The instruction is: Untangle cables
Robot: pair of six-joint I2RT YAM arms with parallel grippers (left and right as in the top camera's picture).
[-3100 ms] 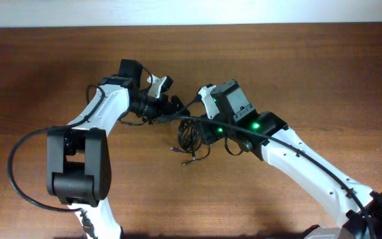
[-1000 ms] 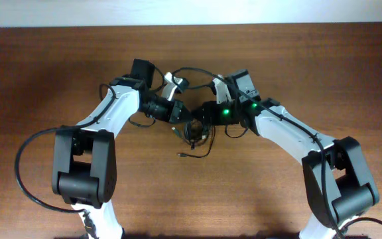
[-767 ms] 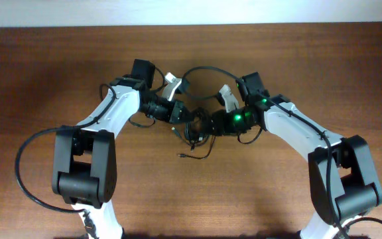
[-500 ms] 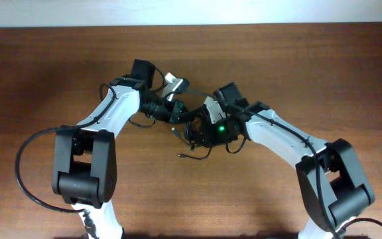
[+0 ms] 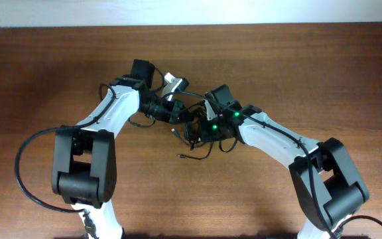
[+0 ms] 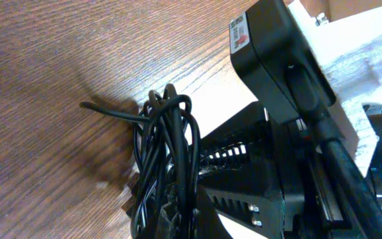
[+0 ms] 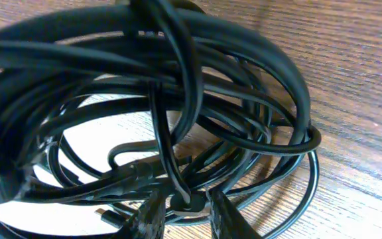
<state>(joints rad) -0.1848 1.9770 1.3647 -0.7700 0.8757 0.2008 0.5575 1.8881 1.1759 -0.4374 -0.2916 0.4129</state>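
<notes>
The cables (image 5: pixel 192 136) are a knot of thin black loops on the brown table between the two arms, with one loose plug end (image 5: pixel 182 157) trailing toward the front. My left gripper (image 5: pixel 180 115) holds the bundle's left upper side. In the left wrist view the cables (image 6: pixel 168 133) run down into the left gripper (image 6: pixel 178 222), which is shut on them. My right gripper (image 5: pixel 199 126) reaches in from the right. In the right wrist view the cables (image 7: pixel 178 86) fill the frame and the right gripper (image 7: pixel 186 212) is closing its fingers around one strand.
The right arm's black wrist housing (image 6: pixel 270 79) sits right against the bundle. A thick black arm cable (image 5: pixel 18 166) loops out at the left. The two arm bases (image 5: pixel 81 172) (image 5: pixel 330 179) stand at the front. The table's far edge (image 5: pixel 191 26) runs along the top.
The right gripper has dropped into the bundle and its jaws are closing around a strand. The left gripper has kept its hold and barely moved.
</notes>
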